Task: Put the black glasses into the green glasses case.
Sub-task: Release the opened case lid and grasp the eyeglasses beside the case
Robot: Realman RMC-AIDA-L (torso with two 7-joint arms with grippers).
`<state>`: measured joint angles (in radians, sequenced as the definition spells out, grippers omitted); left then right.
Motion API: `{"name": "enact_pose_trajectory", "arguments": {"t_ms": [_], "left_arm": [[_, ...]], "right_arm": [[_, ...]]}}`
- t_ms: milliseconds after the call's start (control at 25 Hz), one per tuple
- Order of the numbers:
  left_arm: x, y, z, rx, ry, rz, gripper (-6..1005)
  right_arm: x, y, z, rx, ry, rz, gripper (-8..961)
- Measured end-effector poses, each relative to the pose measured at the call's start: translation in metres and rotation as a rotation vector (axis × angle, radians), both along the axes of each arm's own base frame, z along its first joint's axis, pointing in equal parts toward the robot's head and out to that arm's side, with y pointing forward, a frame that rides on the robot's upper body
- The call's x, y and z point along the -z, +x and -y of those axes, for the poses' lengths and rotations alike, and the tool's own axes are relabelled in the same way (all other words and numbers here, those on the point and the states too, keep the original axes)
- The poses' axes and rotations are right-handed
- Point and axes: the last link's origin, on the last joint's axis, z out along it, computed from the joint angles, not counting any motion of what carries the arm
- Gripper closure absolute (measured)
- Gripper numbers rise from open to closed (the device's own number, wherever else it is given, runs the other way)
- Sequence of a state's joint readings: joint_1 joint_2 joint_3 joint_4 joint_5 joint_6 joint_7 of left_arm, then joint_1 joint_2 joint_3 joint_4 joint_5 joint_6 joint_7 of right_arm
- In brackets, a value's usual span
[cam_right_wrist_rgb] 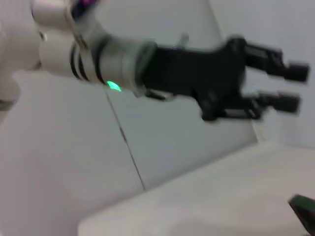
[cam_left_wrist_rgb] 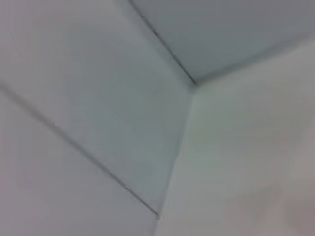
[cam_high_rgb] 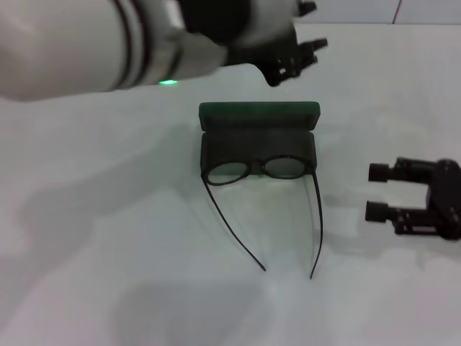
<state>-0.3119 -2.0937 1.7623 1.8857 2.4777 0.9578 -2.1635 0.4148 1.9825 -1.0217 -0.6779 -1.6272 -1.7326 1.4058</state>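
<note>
The green glasses case [cam_high_rgb: 258, 117] lies open mid-table with its lid standing up at the back. The black glasses [cam_high_rgb: 257, 169] rest with their two rims on the case's front edge, and the long temple arms stretch out over the table toward me. My left gripper [cam_high_rgb: 315, 26] hangs open and empty in the air behind and to the right of the case; the right wrist view shows that left gripper [cam_right_wrist_rgb: 294, 87] too, with its fingers apart. My right gripper [cam_high_rgb: 376, 192] hangs open above the table to the right of the glasses. A corner of the case [cam_right_wrist_rgb: 305, 209] shows in the right wrist view.
The white table [cam_high_rgb: 108, 252] spreads around the case. The left forearm [cam_high_rgb: 86, 43] crosses the upper left of the head view. The left wrist view holds only pale wall panels [cam_left_wrist_rgb: 123, 98] and part of the white table top.
</note>
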Motion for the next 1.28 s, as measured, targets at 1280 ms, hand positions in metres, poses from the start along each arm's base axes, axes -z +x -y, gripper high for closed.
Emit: {"name": "enact_pose_trajectory", "arguments": {"t_ms": [1280], "left_arm": [[0.030,-0.215,0.106,-0.139,-0.448,0.928,955]], "right_arm": [[0.094,-0.190,-0.132,-0.292,-0.084,0.881,323]]}}
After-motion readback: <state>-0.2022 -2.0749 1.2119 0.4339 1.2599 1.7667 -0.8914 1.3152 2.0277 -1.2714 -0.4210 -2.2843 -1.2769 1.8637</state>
